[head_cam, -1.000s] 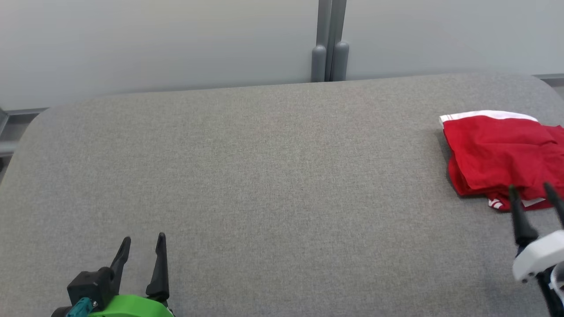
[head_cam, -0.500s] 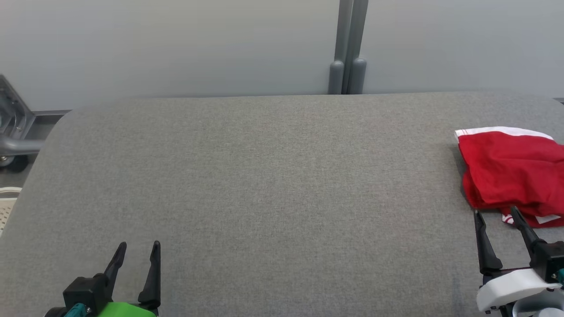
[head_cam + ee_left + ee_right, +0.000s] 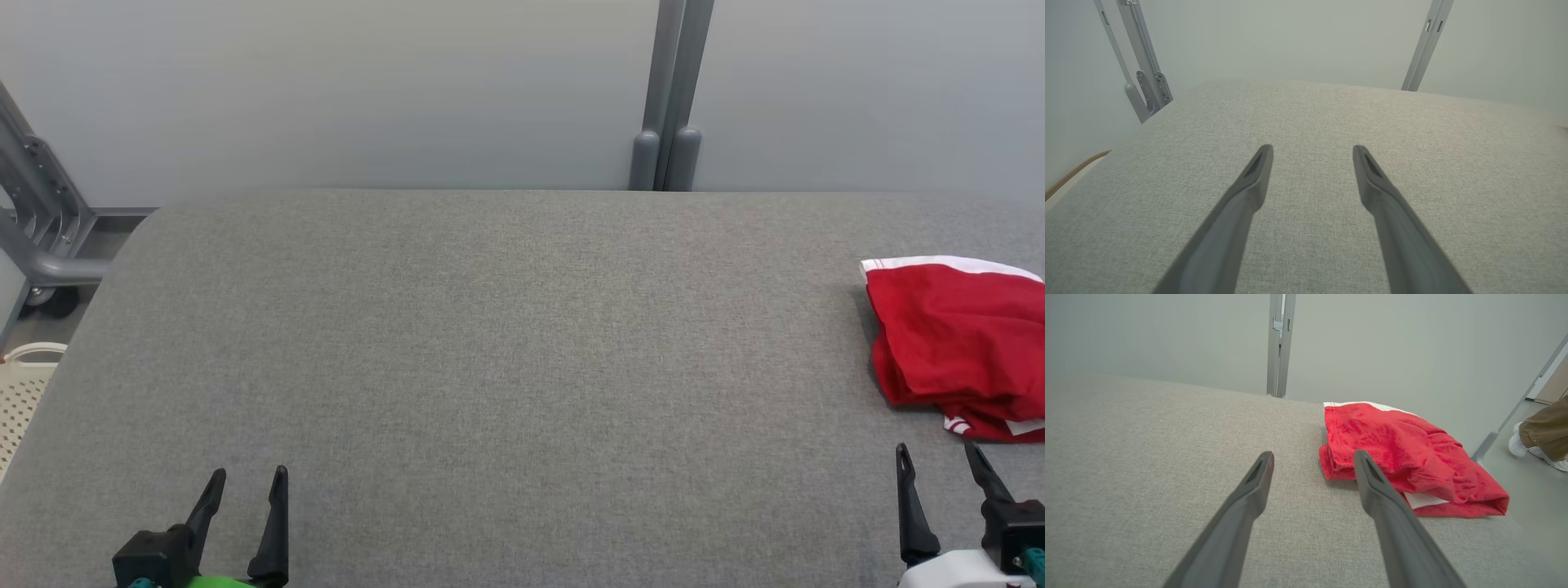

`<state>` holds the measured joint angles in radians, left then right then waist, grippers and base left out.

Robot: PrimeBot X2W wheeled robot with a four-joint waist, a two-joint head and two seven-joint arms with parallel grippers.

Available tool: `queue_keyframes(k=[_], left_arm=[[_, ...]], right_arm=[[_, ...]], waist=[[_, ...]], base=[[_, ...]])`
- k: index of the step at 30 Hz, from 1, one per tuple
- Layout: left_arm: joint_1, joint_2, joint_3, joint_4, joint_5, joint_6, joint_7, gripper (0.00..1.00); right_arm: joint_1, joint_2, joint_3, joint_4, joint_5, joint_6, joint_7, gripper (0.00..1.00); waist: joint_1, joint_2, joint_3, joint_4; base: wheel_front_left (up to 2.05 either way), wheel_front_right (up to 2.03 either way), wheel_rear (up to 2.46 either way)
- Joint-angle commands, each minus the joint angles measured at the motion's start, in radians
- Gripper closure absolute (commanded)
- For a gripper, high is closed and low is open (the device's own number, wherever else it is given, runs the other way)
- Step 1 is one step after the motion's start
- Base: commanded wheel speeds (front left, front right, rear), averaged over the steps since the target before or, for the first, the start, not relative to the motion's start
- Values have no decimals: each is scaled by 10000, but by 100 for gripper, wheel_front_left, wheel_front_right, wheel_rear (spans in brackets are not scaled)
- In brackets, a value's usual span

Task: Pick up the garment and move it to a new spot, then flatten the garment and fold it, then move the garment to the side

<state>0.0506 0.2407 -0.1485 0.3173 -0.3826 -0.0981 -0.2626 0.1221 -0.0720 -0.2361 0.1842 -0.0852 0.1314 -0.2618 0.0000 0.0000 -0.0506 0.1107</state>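
Grey woven cloth covers the table (image 3: 506,343), and both pincers sit at its near edge. The left pincer (image 3: 250,472) has its dark fingers spread wide and holds nothing; the right pincer (image 3: 936,447) is likewise wide and empty. Just beyond the right pincer's tips, slightly to its right and not touching them, lies the red garment (image 3: 955,335), a rumpled folded bundle with a white band along its far edge. Farther off, a grey post (image 3: 669,98) stands against the pale wall. Right of the garment, a person's white shoe (image 3: 1519,445) is on the floor.
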Motion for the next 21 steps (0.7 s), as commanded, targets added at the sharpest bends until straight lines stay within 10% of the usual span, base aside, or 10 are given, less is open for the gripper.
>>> queue_keyframes(k=[1, 21], left_arm=[[88, -31, 93, 13, 69, -69, -28, 0], [-16, -438, 663, 244, 666, -338, -27, 0]], right_arm=[[104, 11, -68, 100, -124, -14, -39, 0], [-262, 162, 393, 255, -94, -14, -40, 0]], waist=[[0, 0, -14, -13], [0, 0, -28, 117]], base=[[0, 0, 0], [0, 0, 0]])
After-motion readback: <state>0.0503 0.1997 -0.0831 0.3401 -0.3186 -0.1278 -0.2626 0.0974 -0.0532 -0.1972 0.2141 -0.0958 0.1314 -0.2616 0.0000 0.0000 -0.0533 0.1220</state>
